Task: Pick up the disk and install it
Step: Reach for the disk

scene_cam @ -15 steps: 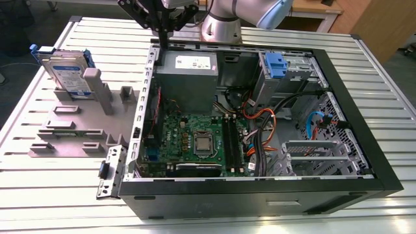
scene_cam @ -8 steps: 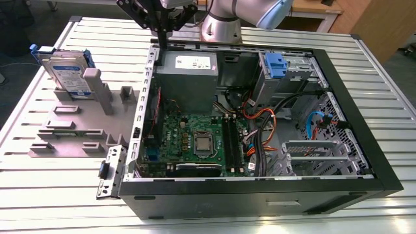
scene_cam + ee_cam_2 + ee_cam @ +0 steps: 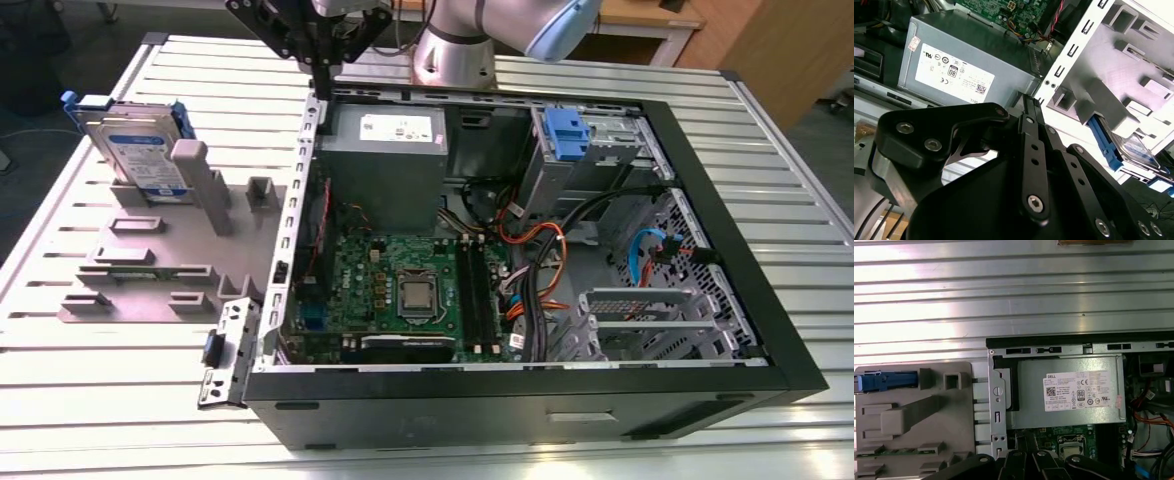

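gripper [image 3: 320, 72] fingers closed together, empty | disk [image 3: 134, 150] upright in stand [image 3: 160, 260], long axis vertical | well apart, toward exterior view's left

A: What carries everything?
B: A ribbed metal table [image 3: 120, 400].
A: And directly on it?
B: An open computer case [image 3: 534, 385] and, just beside it at the exterior view's left, a grey holder plate [image 3: 160, 265].

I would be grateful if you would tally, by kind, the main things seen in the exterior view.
disk, standing in its blue carrier: 1
blue clip inside the case: 1
power supply: 1
open computer case: 1
grey fixture: 1
Total: 5
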Robot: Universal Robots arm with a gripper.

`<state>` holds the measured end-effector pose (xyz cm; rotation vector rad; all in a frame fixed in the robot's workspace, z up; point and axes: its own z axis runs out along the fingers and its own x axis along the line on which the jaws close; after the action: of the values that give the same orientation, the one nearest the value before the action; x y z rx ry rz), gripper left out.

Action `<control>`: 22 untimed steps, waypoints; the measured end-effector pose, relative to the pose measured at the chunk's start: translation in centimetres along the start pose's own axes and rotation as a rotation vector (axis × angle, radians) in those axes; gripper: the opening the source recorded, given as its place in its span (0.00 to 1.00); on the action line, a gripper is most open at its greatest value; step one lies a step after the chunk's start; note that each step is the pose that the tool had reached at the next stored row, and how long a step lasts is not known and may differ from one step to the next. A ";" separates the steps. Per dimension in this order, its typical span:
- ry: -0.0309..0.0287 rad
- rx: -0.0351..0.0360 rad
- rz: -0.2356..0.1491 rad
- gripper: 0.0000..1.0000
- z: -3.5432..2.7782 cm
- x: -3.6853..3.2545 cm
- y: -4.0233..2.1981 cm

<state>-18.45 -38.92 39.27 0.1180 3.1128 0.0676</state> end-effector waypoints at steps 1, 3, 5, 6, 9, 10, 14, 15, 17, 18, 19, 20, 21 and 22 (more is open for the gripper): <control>0.0000 0.0000 0.000 0.11 0.00 0.02 0.00; 0.0000 0.0000 0.000 0.11 0.03 0.42 -0.03; 0.0000 0.0000 0.000 0.11 0.06 0.73 -0.06; 0.0000 0.0000 0.000 0.11 0.06 0.75 -0.06; 0.0000 0.0000 0.000 0.11 0.06 0.81 -0.07; 0.0000 0.0001 0.000 0.11 0.06 0.83 -0.06; -0.0001 0.0000 0.000 0.11 0.06 0.93 -0.07; 0.0000 0.0000 0.000 0.11 0.06 0.95 -0.08; 0.0000 0.0000 0.000 0.11 0.07 0.99 -0.08; 0.0001 0.0000 0.000 0.11 0.07 1.00 -0.08; 0.0001 0.0000 0.000 0.11 0.07 1.00 -0.08; 0.0000 0.0000 0.000 0.11 0.08 1.02 -0.08; 0.0000 0.0000 0.000 0.11 0.08 1.04 -0.08; 0.0000 0.0000 0.000 0.11 0.08 1.06 -0.08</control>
<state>-19.51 -38.91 39.16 0.1181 3.1128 0.0677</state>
